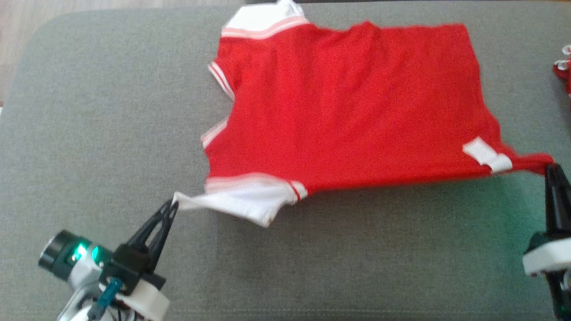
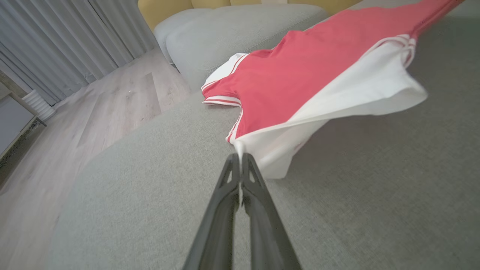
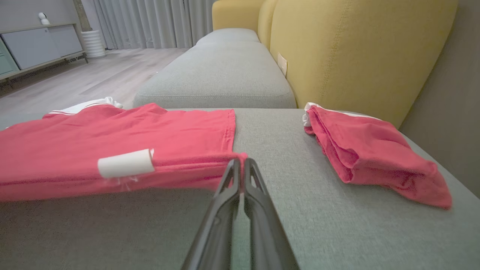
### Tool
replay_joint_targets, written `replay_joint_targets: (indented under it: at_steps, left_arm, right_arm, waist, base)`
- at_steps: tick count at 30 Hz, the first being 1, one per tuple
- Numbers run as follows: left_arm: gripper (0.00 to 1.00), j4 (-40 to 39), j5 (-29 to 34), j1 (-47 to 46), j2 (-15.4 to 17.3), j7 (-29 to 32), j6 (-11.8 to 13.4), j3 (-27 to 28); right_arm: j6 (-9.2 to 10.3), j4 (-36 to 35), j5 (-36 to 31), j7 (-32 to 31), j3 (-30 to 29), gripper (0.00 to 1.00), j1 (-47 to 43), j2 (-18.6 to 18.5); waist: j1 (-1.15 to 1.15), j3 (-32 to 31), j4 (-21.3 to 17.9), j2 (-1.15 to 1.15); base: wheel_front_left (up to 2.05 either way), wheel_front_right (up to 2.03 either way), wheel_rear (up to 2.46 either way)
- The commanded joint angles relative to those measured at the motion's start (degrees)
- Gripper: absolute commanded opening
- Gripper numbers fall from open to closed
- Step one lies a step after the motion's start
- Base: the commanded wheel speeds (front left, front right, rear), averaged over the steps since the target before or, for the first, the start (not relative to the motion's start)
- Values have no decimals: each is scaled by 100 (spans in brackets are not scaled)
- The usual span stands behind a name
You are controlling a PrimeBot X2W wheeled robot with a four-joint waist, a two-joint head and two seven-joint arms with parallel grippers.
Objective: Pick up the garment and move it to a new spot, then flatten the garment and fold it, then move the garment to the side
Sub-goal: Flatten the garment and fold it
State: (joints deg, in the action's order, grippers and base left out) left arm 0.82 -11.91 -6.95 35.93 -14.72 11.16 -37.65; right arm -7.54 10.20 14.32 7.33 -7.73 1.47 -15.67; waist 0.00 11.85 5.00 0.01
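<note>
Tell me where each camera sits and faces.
Head: above, looking down on the red garment on the grey cushion; left pincer and right pincer show.
Left wrist: low, along its pincer toward the white sleeve and curtains.
Right wrist: low, along its pincer toward the yellow backrest and folded red cloth.
All share the garment.
</note>
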Motion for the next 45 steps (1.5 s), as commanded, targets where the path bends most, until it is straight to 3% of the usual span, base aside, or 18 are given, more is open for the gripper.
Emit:
replay_joint_targets:
  at_steps: [1, 8, 17, 24, 36, 42, 43, 44, 45]
  left_arm:
    - [0, -87, -34, -99, 173, -28, 47, 344]
    - [0, -137, 23, 149, 112, -28, 68, 372]
    - [0, 303, -25, -648, -326, -28, -259, 293]
    - [0, 980, 91, -1687, -688, -28, -514, 368]
    - [0, 1824, 378, -2738, -901, -28, -826, 433]
    - [0, 2022, 509, -2982, -984, -28, -864, 473]
    - [25, 2064, 507, -2990, -1006, -28, -867, 486]
    - [100, 2096, 514, -2990, -1034, -28, -881, 484]
    - [100, 2096, 514, -2990, -1034, -28, -881, 484]
  right_arm:
    - [5, -316, -34, -31, -51, 0, -69, -110]
    - [5, -950, -132, -409, -295, 0, -602, 167]
    - [5, -863, -366, -930, -253, 0, -237, 392]
    - [5, -311, -442, -912, -138, 0, 519, 282]
    - [5, 534, -712, -572, 354, 0, 1660, 107]
    - [5, 908, -817, -354, 417, 0, 2048, 93]
    - [5, 976, -818, -324, 421, 78, 2085, 108]
    - [5, 1034, -826, -264, 402, 100, 2111, 122]
    - [5, 1034, -826, -264, 402, 100, 2111, 122]
  waist:
    - [0, -50, 5, -1]
    - [0, -131, 28, -1]
    - [0, 187, 64, -1]
    - [0, 530, 28, -1]
    - [0, 1066, -107, -1]
    - [0, 1193, -101, -1]
    - [0, 1183, -100, -1]
    - [0, 1156, -92, -1]
    - [0, 1156, -92, -1]
  base:
    - [0, 0, 0]
    - [0, 0, 0]
    - [0, 0, 0]
    - [0, 0, 0]
    - [0, 0, 0]
    - [0, 0, 0]
    - [0, 0, 0]
    - [0, 0, 0]
    - [0, 0, 0]
